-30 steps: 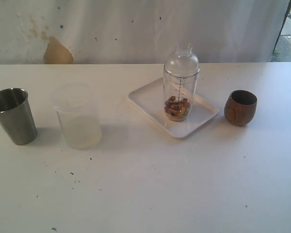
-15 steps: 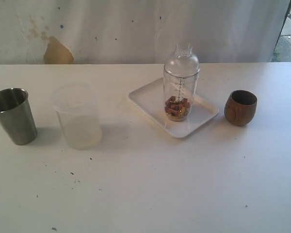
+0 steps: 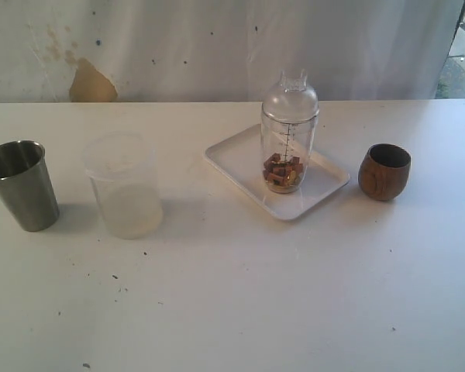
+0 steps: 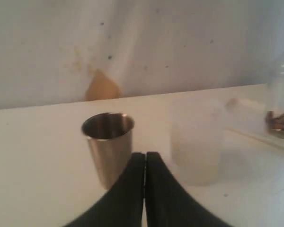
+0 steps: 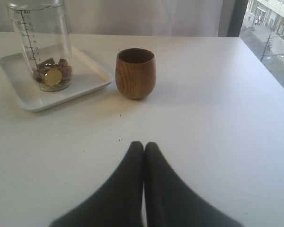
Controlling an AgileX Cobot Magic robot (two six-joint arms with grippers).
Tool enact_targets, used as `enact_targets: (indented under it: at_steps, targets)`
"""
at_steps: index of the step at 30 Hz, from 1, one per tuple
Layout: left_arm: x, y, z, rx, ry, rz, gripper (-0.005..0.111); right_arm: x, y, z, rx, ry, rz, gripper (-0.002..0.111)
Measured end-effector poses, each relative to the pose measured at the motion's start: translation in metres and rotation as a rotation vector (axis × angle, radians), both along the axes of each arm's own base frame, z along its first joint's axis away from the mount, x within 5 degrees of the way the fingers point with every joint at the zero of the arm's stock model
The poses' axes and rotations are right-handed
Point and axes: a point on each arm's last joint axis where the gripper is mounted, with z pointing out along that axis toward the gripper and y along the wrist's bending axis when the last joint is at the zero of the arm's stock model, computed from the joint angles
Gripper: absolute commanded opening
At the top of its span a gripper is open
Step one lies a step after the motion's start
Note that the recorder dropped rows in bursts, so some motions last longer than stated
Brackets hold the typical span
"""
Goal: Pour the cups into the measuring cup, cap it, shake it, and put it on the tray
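The measuring cup [image 3: 289,143] stands upright on the white tray [image 3: 240,157], capped with a clear domed lid, brown pieces and a gold disc at its bottom [image 5: 49,75]. The steel tumbler [image 3: 19,184] stands at the far left, the frosted plastic cup [image 3: 124,186] beside it, the wooden cup [image 3: 384,171] right of the tray. Neither arm shows in the exterior view. My left gripper [image 4: 145,155] is shut and empty, just short of the tumbler [image 4: 109,144] and frosted cup [image 4: 196,142]. My right gripper [image 5: 144,144] is shut and empty, short of the wooden cup [image 5: 136,73].
A white wall with a tan patch [image 3: 91,84] runs behind the table [image 3: 240,294]. The table's right edge [image 5: 270,71] lies beyond the wooden cup. Small dark specks dot the tabletop.
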Motion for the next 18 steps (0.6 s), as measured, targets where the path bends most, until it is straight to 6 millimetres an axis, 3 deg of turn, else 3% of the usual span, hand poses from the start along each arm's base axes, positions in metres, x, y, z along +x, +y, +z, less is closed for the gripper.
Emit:
enact_targets:
  at_steps: [6,18]
  targets:
    - [0.004,0.005,-0.016,0.008,0.05,0.118,0.001,0.0,0.0,0.0,0.0,0.0,0.0,0.0]
    - [0.005,0.005,-0.025,0.01,0.064,0.128,0.001,0.0,0.0,0.0,0.0,0.0,0.0,0.0]
